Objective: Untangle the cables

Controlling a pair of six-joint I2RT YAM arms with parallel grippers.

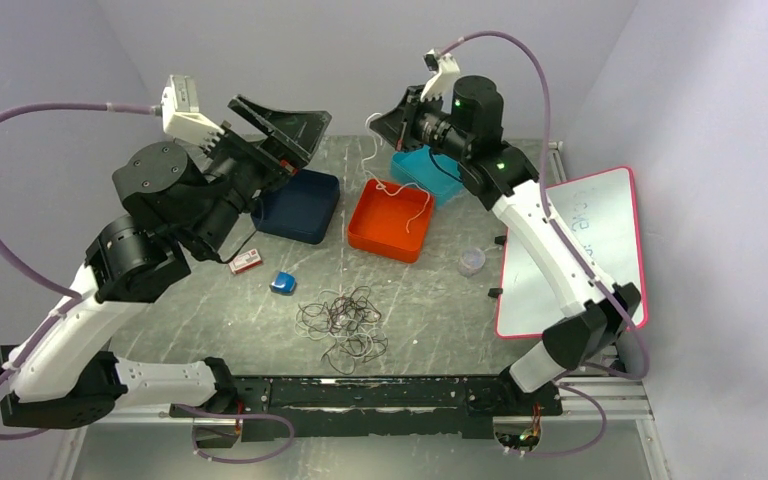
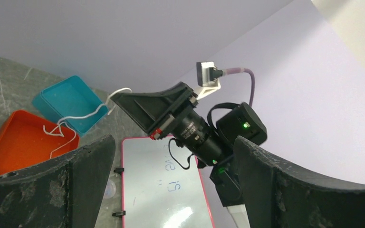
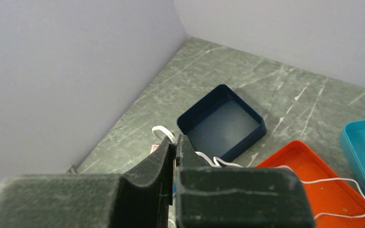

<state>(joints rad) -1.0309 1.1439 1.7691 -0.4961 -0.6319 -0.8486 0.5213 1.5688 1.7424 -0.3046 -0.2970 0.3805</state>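
Observation:
A tangle of thin dark cables lies on the table near the front middle. My right gripper is raised at the back, shut on a white cable that hangs from it down into the orange tray. In the right wrist view the jaws pinch the white cable, which trails into the orange tray. My left gripper is raised at the back left, open and empty. In the left wrist view its fingers frame the right arm and the white cable.
A dark blue tray stands left of the orange tray, a teal tray behind it. A whiteboard lies at the right. A small blue object, a red-white item and a clear cup lie on the table.

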